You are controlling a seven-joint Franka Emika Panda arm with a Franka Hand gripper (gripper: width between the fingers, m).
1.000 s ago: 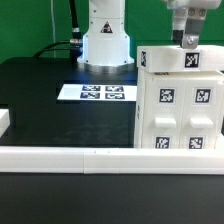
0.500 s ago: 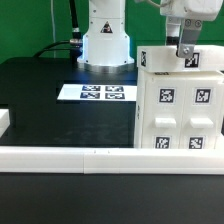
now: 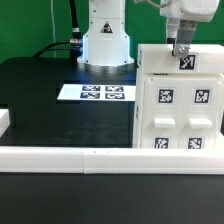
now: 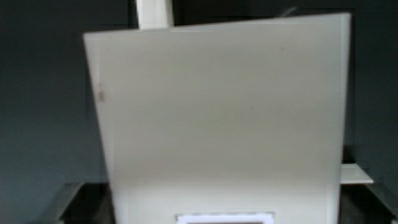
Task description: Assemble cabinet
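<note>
While the long low rail (image 3: 100,155) lies closest to us across the front of the black table (image 3: 50,95), the cabinet (image 3: 178,100) stands just behind it at about 3 o'clock in the exterior view. It is a big white box with black-and-white tags on its front and top. It sits upright, with its bottom edge close to the rail.

Farther back, the marker board (image 3: 94,92) lies flat near 11 o'clock, its right end reaching the cabinet's left edge in view. Behind that stands the robot's white base (image 3: 105,40).

Up at 1 o'clock, the gripper (image 3: 184,50) hangs right at the cabinet's top, by a tag. Its fingers are pinching the top. The wrist view shows mostly one big white panel (image 4: 214,120), very close.

What could go wrong? If the gripper pushes down off-centre, the cabinet could tip or slide. If it grips only a thin edge, the panel might slip out.
</note>
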